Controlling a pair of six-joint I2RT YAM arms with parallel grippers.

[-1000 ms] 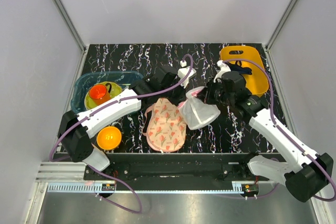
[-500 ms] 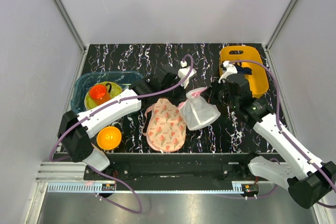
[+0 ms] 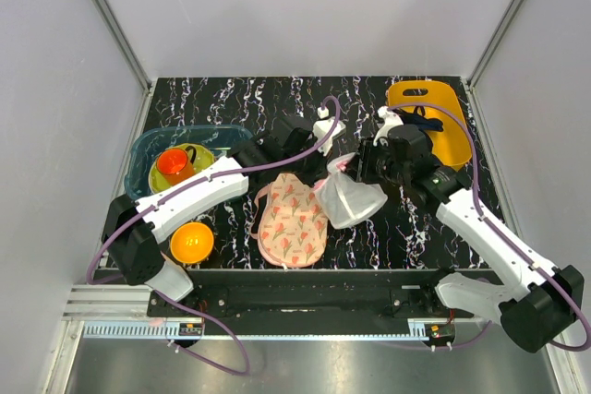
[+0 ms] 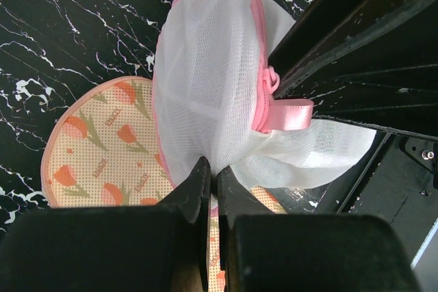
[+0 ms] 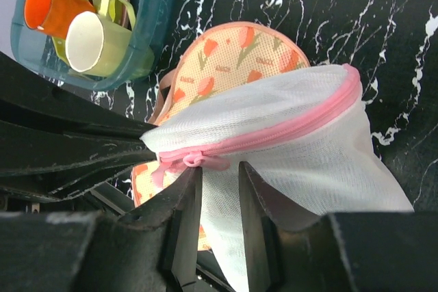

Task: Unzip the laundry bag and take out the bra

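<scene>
The laundry bag (image 3: 349,196), a white mesh pouch with pink zipper trim, hangs lifted over the dark table. My left gripper (image 4: 211,169) is shut on a fold of its mesh (image 4: 205,80) at the upper left edge. My right gripper (image 5: 220,167) stands open at the bag's top, beside the zipper end. Its fingers straddle white mesh (image 5: 294,135), and the pink zipper pull (image 5: 195,161) lies just above the left fingertip, not gripped. In the top view the right gripper (image 3: 362,171) touches the bag's upper right. The bra is hidden.
A floral-print peach pad (image 3: 293,220) lies under and left of the bag. At the left stands a blue basin (image 3: 148,149) with an orange cup (image 3: 173,163), and an orange bowl (image 3: 191,242) nearer. A yellow bin (image 3: 443,140) holding a dark garment (image 3: 420,117) is at the back right.
My right gripper pulled slightly away to the right, then came back to the bag's top, and its jaws have parted. The left gripper and the bag have stayed almost still.
</scene>
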